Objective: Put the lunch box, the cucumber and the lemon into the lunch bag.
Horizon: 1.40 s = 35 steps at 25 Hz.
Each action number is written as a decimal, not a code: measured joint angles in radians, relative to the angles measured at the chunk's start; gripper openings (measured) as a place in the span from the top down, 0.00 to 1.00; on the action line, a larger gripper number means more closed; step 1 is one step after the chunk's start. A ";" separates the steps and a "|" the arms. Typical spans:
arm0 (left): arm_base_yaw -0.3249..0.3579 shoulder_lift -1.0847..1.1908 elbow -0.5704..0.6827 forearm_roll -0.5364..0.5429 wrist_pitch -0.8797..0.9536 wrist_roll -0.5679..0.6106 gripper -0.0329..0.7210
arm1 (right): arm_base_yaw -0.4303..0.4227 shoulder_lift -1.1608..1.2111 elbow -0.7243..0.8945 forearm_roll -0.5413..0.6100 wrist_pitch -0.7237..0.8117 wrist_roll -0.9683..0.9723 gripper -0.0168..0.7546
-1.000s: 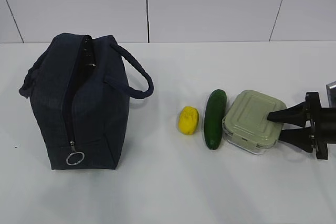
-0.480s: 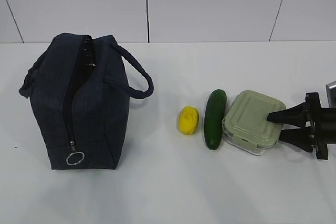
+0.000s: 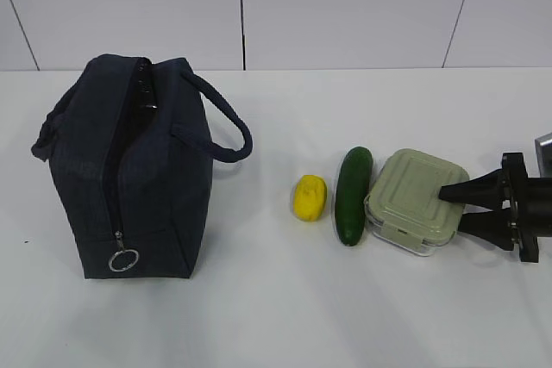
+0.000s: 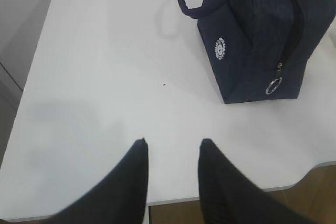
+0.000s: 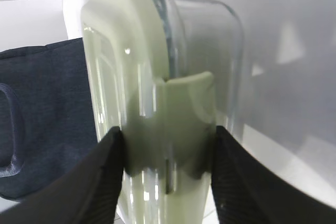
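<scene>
The lunch box, clear glass under a pale green lid, rests on the white table at the right. My right gripper is shut on its right edge, one finger on the lid and one below. The right wrist view shows the lunch box pinched at its lid clip by this gripper. The dark green cucumber lies against the box's left side, and the yellow lemon sits just left of it. The navy lunch bag stands at the left, gaping at the top. My left gripper hovers open and empty over bare table, the lunch bag far ahead.
The bag's silver ring pull hangs low on its near end, and a padded handle loops out toward the lemon. The table's near edge lies just under my left fingers. A white wall runs behind the table.
The right jaws have narrowed slightly onto the lunch box edge. The box, cucumber, lemon and bag have stayed where they were.
</scene>
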 joint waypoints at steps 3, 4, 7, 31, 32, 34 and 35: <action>0.000 0.000 0.000 0.000 0.000 0.000 0.64 | 0.000 0.000 0.000 0.000 0.000 0.000 0.51; 0.000 0.000 0.000 0.000 0.000 0.000 0.64 | 0.000 0.000 0.000 0.000 0.000 0.000 0.51; 0.000 0.000 0.000 0.000 0.000 0.000 0.64 | 0.000 0.000 0.000 0.011 0.000 0.000 0.51; 0.000 0.000 0.000 -0.005 0.000 0.000 0.64 | 0.000 0.001 0.000 0.002 0.000 -0.001 0.51; 0.000 0.000 0.000 -0.005 0.000 0.000 0.64 | 0.000 0.001 0.000 -0.006 0.000 -0.001 0.51; 0.000 0.000 0.000 -0.007 0.000 0.000 0.64 | 0.000 0.001 -0.002 -0.015 0.004 -0.001 0.51; 0.000 0.000 0.000 -0.007 0.000 0.000 0.64 | 0.000 0.001 -0.002 -0.015 0.004 -0.001 0.51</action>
